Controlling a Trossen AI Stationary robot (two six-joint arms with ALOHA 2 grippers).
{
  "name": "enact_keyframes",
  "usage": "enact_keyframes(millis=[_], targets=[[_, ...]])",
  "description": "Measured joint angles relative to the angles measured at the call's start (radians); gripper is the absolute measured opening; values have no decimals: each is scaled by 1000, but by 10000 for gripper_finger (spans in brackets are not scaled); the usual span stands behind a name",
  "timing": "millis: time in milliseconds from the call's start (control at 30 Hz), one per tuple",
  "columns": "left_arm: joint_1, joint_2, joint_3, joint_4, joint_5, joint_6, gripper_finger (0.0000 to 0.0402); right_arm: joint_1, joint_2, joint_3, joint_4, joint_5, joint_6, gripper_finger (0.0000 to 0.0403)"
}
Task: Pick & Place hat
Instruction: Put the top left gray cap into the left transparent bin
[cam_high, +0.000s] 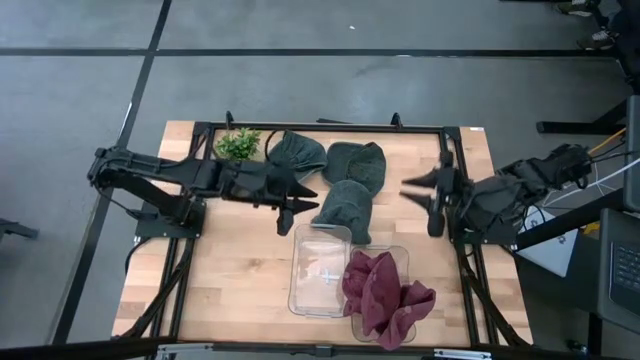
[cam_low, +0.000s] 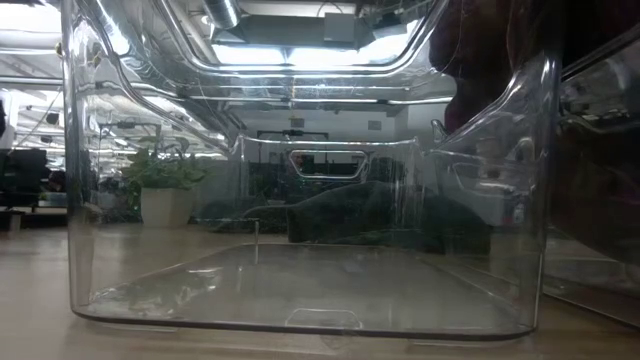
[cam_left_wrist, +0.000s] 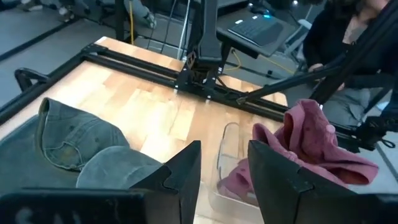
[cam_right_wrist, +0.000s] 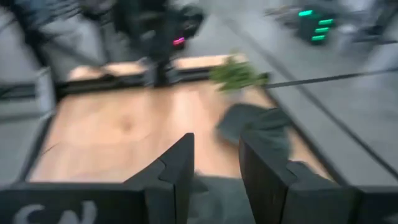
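Note:
Three dark grey-green hats lie flat on the wooden table: one far left (cam_high: 297, 152), one far middle (cam_high: 356, 162), one nearer (cam_high: 345, 207). My left gripper (cam_high: 297, 205) is open and empty, just left of the nearer hat; its wrist view shows the open fingers (cam_left_wrist: 224, 171) above hats (cam_left_wrist: 68, 134). My right gripper (cam_high: 418, 200) is open and empty, right of the hats; in its wrist view (cam_right_wrist: 214, 165) a hat (cam_right_wrist: 255, 127) lies ahead.
Two clear plastic bins stand near the front edge: a left one (cam_high: 318, 272) and a right one (cam_high: 396, 262) holding maroon hats (cam_high: 385, 295). A small potted plant (cam_high: 238, 144) stands at the far left. A black frame (cam_high: 320, 127) rims the table. A person sits beyond the table (cam_left_wrist: 348, 37).

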Motion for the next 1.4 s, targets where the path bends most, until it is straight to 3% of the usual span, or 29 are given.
enact_keyframes(millis=[200,400,633,900,1167,1400], targets=[[126,0,0,-40,82,121,127,-67,-7,0,0,124,20,125],[267,0,0,-56,93,305,127,-163,4,-21,8,127,77,125],[427,0,0,-61,225,547,127,-279,5,-73,54,127,144,125],[582,0,0,-123,216,730,127,-369,4,-190,215,127,169,125],[766,36,0,-191,236,657,127,-418,4,-283,332,125,168,125],[867,166,0,-222,274,477,127,-456,4,-319,332,125,135,125]])
